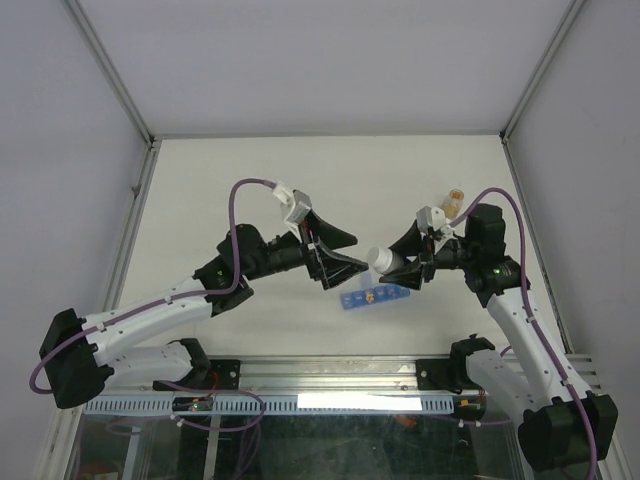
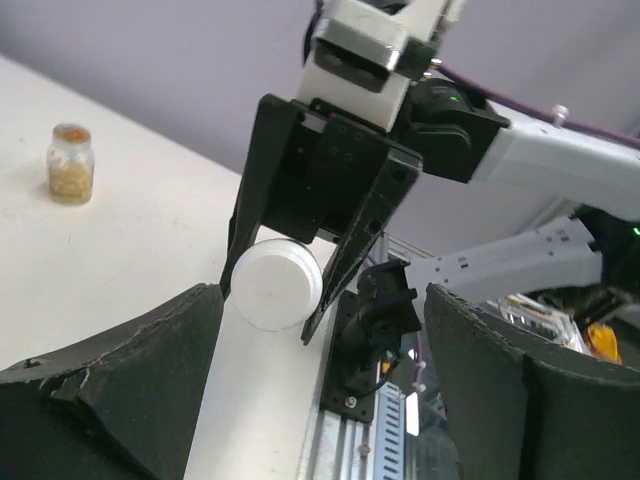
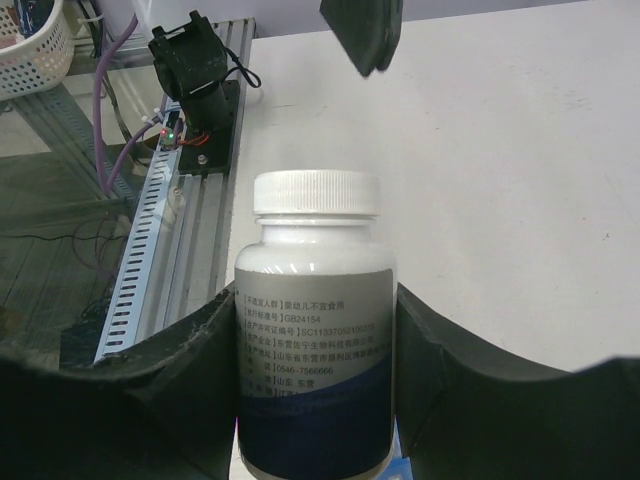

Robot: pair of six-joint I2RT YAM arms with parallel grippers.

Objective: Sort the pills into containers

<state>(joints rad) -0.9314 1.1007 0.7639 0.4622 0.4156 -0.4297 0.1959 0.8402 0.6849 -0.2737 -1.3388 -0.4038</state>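
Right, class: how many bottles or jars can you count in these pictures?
2. The white capped bottle is held by the right gripper; the small amber jar stands upright on the table beyond that arm. Others may be hidden.

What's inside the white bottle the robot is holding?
Nothing inside can be seen. The white bottle, clamped in the right gripper, has its white cap on, and its sides and label are not see-through, so whatever it holds is hidden.
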